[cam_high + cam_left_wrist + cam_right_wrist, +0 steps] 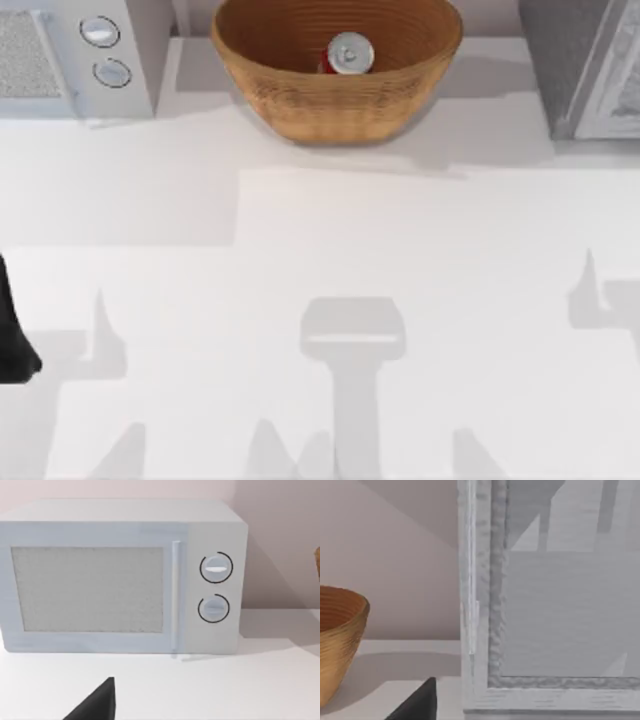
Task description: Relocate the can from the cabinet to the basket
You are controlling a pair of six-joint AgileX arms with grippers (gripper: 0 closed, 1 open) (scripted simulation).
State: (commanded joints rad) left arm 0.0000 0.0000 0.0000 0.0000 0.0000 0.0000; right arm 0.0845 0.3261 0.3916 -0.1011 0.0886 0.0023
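the left hand [95,702] shows in its wrist view as one dark, matte, wedge-shaped tip, cut off by the frame edge, so i cannot tell if it is spread or pressed together. in the top view a black part of the left arm [15,330] sits at the left edge of the worktop [330,250], which is smooth, plain and white.

the right hand [417,702] is also just one dark pointed tip in its wrist view, and its state cannot be told either.

ahead of the left hand stands a white microwave [120,577], box-shaped, with a grainy grey window, a thin upright handle and two round knobs. no writing can be read on it.

close ahead of the right hand is the cabinet [555,605], with a pale door in a white, slightly rough frame; the top view shows its dark grey side, cut off at the corner.

farther, beside the cabinet, is the basket [335,95], bowl-shaped, tan woven wicker with ribbed rings inside. the can [349,54] stands inside it, round silver top up, red side mostly hidden, any label unreadable.
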